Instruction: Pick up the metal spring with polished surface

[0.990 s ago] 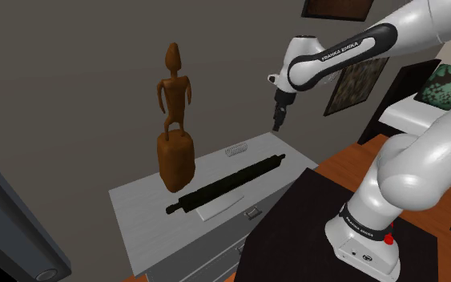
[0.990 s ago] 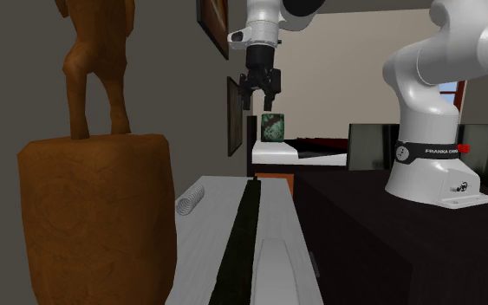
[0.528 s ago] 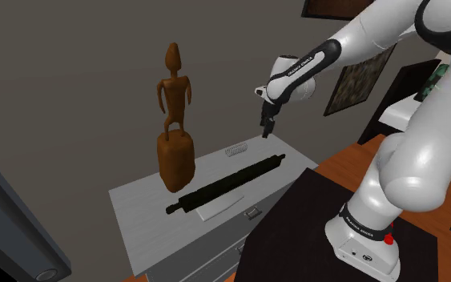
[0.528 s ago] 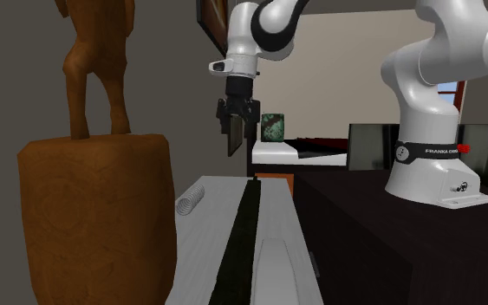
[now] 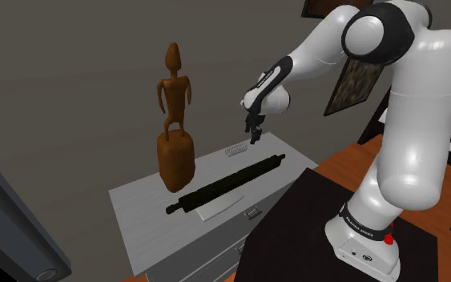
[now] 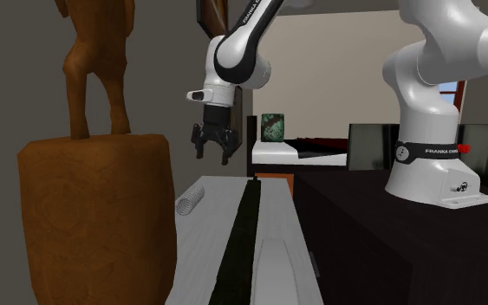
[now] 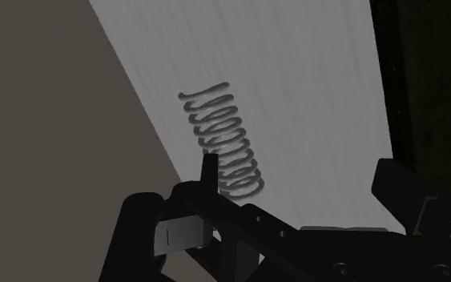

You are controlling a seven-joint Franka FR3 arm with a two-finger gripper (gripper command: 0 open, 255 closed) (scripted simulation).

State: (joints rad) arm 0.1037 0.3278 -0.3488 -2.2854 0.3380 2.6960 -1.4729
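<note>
brown figure (image 6: 94, 199) loomed nearest on its block | black rod (image 6: 242, 234) ran along grey tabletop (image 6: 203, 247) | spring (image 6: 188, 202) lay beyond, by the wall-side edge, clear of both | gripper (image 6: 211, 156) hung above it, jaws spread, empty | drab wall (image 5: 71, 80), framed picture (image 5: 356, 80) behind

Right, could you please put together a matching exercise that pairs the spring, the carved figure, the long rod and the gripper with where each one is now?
Things:
1. grey coiled spring
2. brown carved figure
3. long black rod
4. black two-finger gripper

Places:
A. hovers open above the grey table, holding nothing
B. lies lengthwise along the table's middle
C. lies on its side near the table's wall edge
D. stands upright on the table, at the shoulder view's left

Pairs: 1-C, 2-D, 3-B, 4-A.
</note>
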